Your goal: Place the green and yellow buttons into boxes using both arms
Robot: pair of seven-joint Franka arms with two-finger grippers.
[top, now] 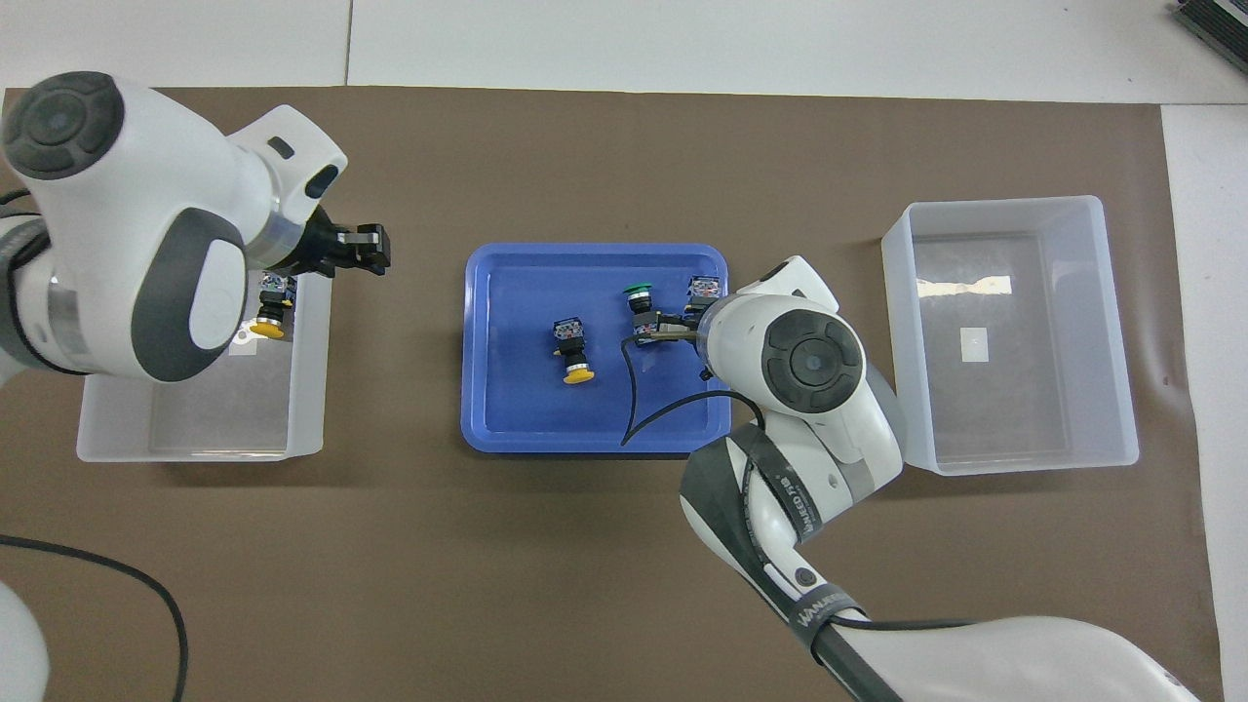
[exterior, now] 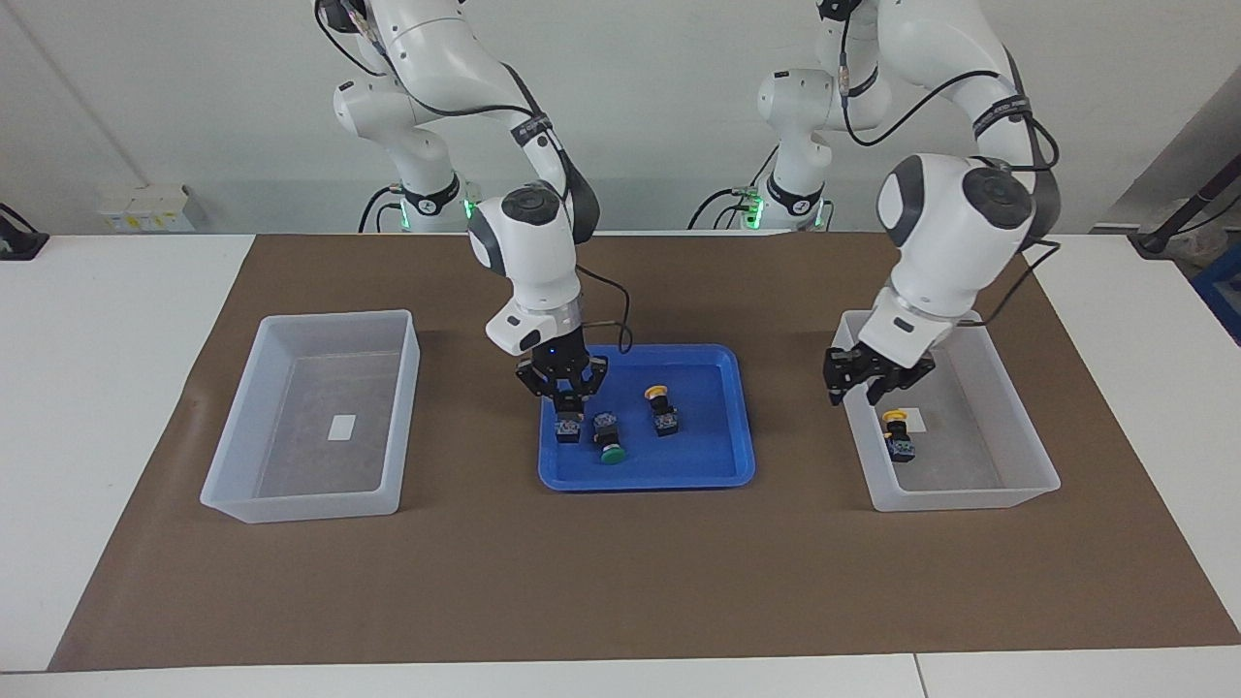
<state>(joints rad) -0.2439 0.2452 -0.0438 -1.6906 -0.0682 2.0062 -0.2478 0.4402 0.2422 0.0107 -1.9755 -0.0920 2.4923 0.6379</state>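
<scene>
- Facing view: right gripper (exterior: pixel 565 398) over blue tray (exterior: pixel 722 465), jaws clamped on a green button (exterior: pixel 567 425); second green button (exterior: pixel 608 436) and a yellow button (exterior: pixel 661 408) just beside
- left gripper (exterior: pixel 858 386) jaws apart, empty, above box (exterior: pixel 1028 456) rim; boxed yellow button (exterior: pixel 898 433) just below them

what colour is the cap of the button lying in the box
Yellow cap on the button in the box; clearest overhead.

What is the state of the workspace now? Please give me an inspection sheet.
Surface: brown mat on white table.
Job's things: boxed yellow button in first box at the left arm's end; second box holds only a label; tray yellow button and green button in blue tray.
Clutter: nothing seen.
Grippers: right gripper shut on third button, over the tray; left gripper open, over first box's rim.
Cables: black cable loops over tray.
Surroundings: white wall.
</scene>
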